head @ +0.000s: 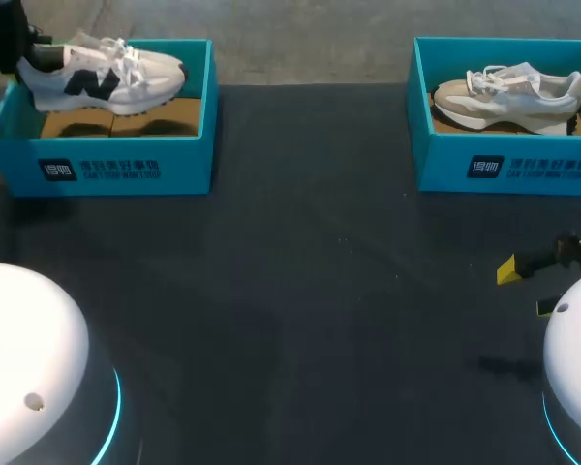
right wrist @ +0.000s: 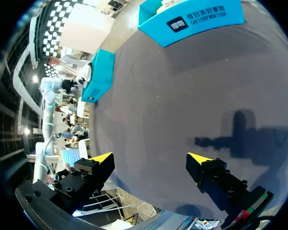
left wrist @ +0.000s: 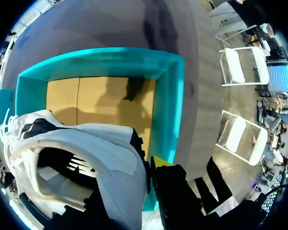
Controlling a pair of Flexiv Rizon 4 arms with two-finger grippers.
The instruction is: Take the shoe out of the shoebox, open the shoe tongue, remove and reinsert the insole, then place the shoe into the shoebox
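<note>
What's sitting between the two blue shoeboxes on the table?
Nothing: in the head view, only bare dark table separates the left shoebox from the right shoebox.

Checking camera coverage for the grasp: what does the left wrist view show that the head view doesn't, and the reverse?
Only the left wrist view: the left claw's yellow tip against the heel of the white shoe, and the shoe's open inside. Only the head view: the right claw, open over the table, and a second shoebox holding a beige shoe. Both: the white shoe held above the left shoebox.
</note>
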